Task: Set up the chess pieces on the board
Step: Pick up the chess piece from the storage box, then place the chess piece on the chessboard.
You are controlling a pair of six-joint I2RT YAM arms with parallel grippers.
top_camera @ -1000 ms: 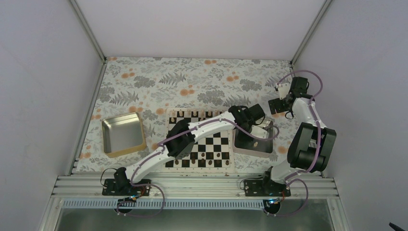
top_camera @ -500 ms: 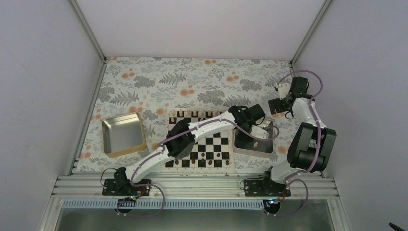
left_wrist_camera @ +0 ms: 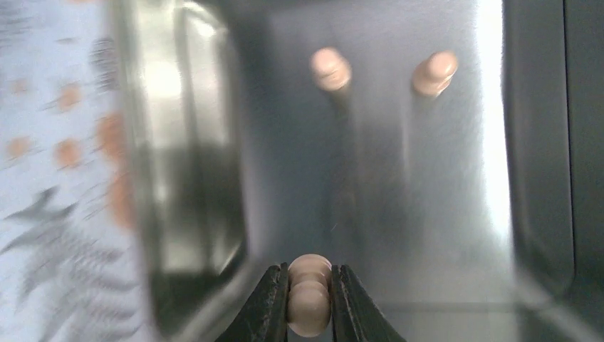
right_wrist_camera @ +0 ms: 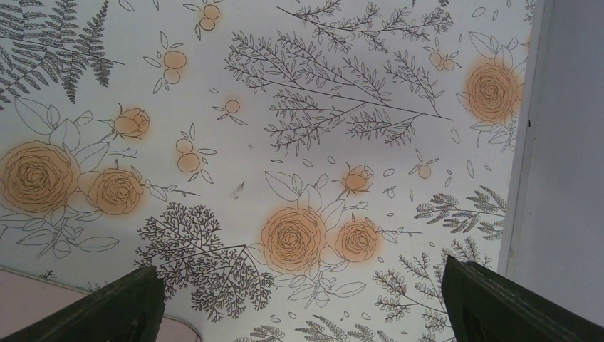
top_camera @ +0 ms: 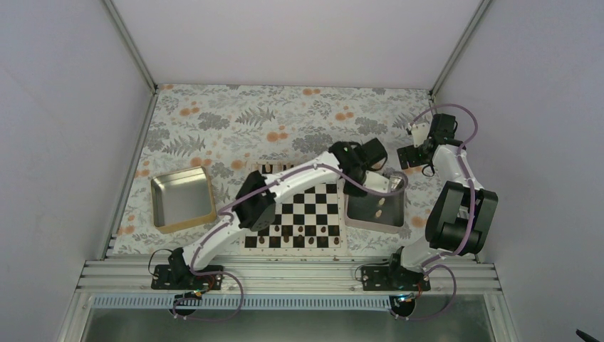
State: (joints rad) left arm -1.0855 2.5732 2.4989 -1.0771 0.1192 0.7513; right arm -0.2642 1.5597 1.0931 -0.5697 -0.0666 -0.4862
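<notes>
Because the left gripper [left_wrist_camera: 310,276] is pinched tight on a pale chess piece [left_wrist_camera: 310,303] just off the right edge of the board [top_camera: 329,214], inside the steel tray [left_wrist_camera: 192,142] that sits against that edge, the step in hand looks like carrying this piece across to its square. Whether its base has left the tray floor I cannot tell. The fingers close on its upper part, so it may hang a little crooked. A straight lift until the base is above the tray rim would be the safe start, since a sideways drag could knock the second pale piece [left_wrist_camera: 330,68] and the third pale piece [left_wrist_camera: 434,73] lying deeper in that tray, right of the board. The crossing to the board should stay high: small chessmen [top_camera: 299,241] stand on the board's two near rows, and the left forearm already stretches over the board, so a low elbow could topple them. Over the chosen square, come down vertically and release only once the base sits flat, then withdraw straight up. The right gripper [right_wrist_camera: 303,288] is spread wide and holds nothing. It hovers over the floral cloth [right_wrist_camera: 299,142] well beyond the board's far right corner and need not move.
</notes>
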